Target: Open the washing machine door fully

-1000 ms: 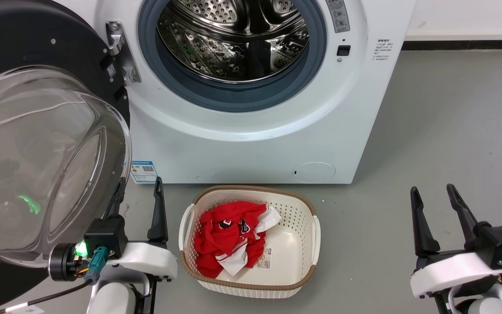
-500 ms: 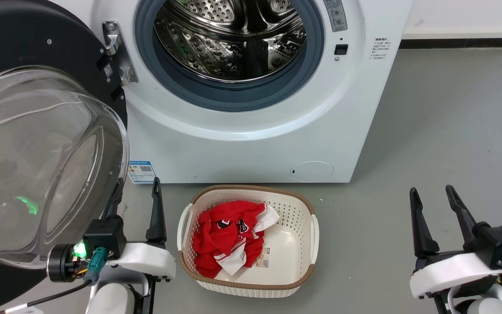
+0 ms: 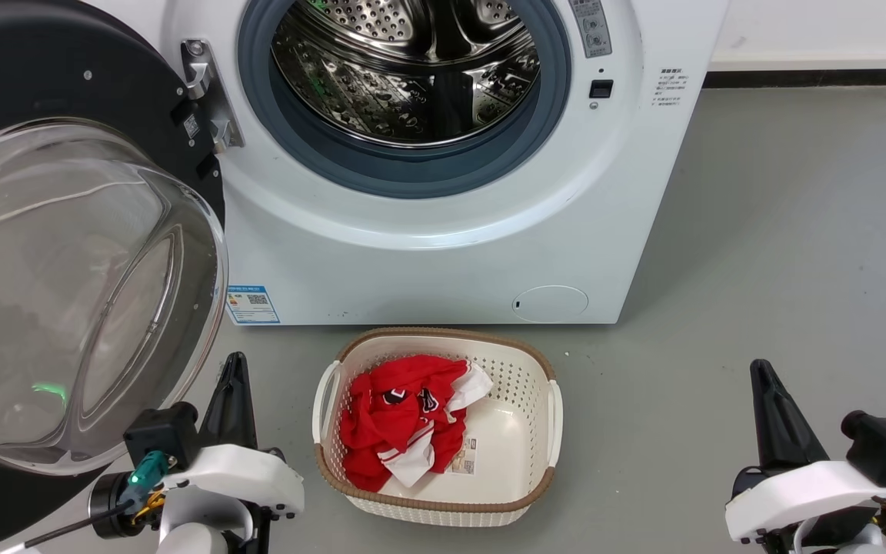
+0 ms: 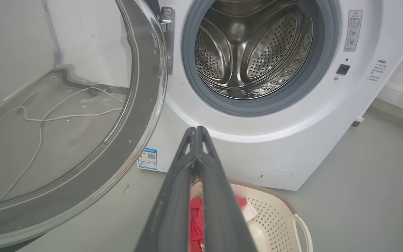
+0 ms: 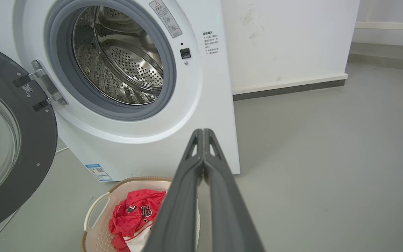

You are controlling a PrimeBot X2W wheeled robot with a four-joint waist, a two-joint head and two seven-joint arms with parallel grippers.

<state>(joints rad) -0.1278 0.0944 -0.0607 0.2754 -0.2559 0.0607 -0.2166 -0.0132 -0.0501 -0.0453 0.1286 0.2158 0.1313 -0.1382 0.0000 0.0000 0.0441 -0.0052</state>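
While it hangs open, the washing machine door (image 3: 66, 269) stands beside the left gripper (image 3: 234, 371).

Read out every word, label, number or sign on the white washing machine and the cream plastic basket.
No readable words.
Grey strip sticker beside the drum mouth: warning triangle, print too small.
Blue-edged sticker low on the white washing machine: QR code, print too small.
Black print on its front: blurred.
Paper tag in the cream plastic basket: blurred.
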